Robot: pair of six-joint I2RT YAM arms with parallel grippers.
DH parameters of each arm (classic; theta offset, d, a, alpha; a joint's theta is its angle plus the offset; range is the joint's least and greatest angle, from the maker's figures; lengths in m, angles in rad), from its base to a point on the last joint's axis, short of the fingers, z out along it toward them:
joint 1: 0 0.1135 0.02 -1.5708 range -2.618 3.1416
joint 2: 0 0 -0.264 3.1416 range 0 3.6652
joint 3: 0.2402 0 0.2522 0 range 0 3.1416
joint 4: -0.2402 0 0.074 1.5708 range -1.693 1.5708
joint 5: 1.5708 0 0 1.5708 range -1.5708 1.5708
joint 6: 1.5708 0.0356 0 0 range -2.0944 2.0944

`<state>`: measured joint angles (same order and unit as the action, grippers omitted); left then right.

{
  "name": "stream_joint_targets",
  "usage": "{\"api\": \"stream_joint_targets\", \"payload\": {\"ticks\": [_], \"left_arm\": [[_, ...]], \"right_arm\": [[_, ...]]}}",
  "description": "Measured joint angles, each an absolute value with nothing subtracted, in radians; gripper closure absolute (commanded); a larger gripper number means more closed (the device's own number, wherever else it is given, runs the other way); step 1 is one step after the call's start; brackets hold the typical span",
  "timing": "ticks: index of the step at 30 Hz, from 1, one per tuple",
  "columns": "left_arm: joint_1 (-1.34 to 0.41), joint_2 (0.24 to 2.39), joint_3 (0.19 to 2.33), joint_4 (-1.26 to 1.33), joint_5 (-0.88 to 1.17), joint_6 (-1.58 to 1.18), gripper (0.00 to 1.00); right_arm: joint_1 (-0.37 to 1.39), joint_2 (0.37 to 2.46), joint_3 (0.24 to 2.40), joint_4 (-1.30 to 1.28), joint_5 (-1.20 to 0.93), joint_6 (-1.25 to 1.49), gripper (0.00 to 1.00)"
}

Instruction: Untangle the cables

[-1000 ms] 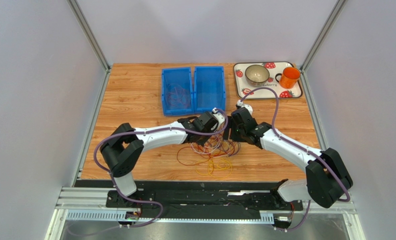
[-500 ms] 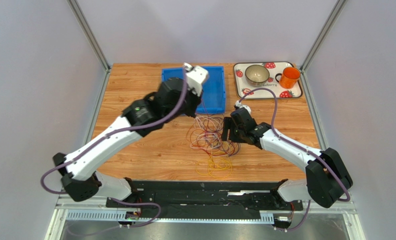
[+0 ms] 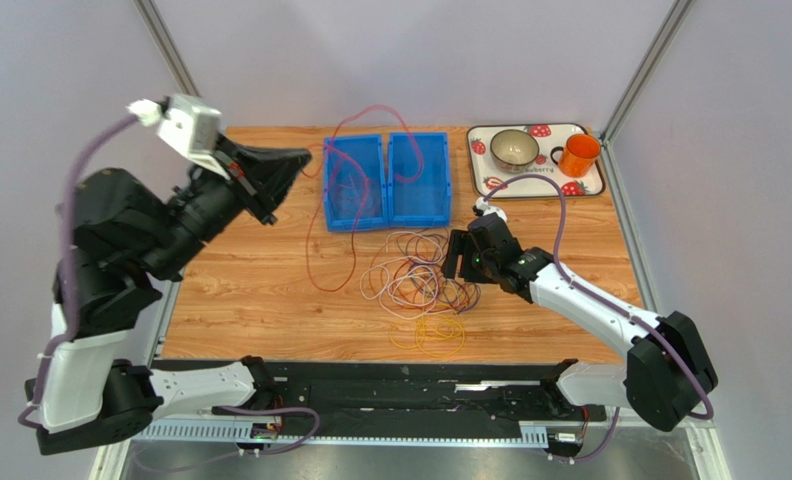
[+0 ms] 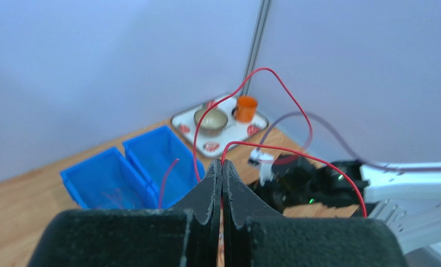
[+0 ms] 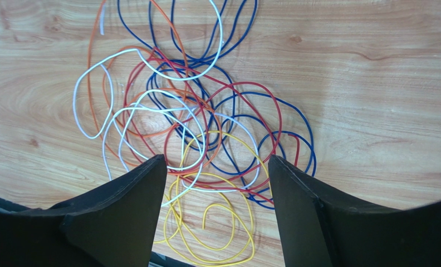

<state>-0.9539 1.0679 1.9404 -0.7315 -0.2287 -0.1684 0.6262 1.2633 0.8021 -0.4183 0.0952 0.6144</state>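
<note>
The left hand (image 4: pixel 221 168) was shut on a thin dark red cable (image 4: pixel 273 73) held high; the right hand (image 5: pixel 216 161) hung wide open, empty, over the tangle of coloured wire loops (image 5: pixel 206 122) on the wooden desk (image 3: pixel 260 270). Light and limp, the wires looked best pinched at an outer loop; the raised cable's far end could not be traced.

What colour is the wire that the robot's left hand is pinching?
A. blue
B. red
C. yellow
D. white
B: the left gripper is shut on a red cable, which loops up into the air from between its closed jaws.
</note>
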Motion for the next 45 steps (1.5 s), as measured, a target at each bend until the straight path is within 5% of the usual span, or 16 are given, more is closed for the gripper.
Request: {"api": "stream_joint_targets", "payload": {"ticks": [7, 12, 27, 45], "left_arm": [[-0.954, 1.055, 1.409, -0.712, -0.276, -0.284, 1.0], [-0.954, 1.077, 1.28, -0.772, -0.294, -0.343, 1.0], [-0.9, 1.105, 1.504, -0.773, -0.352, -0.332, 1.0], [-0.781, 1.364, 2.093, -0.834, -0.356, -0.13, 1.0]], "right_arm": [[0.626, 1.19, 0.799, -0.438, 0.102, 0.611, 0.28], [0.626, 1.171, 0.799, -0.455, 0.114, 0.608, 0.29], [0.626, 1.171, 0.777, -0.458, 0.122, 0.608, 0.29], [0.626, 1.171, 0.673, -0.43, 0.122, 0.602, 0.28]]}}
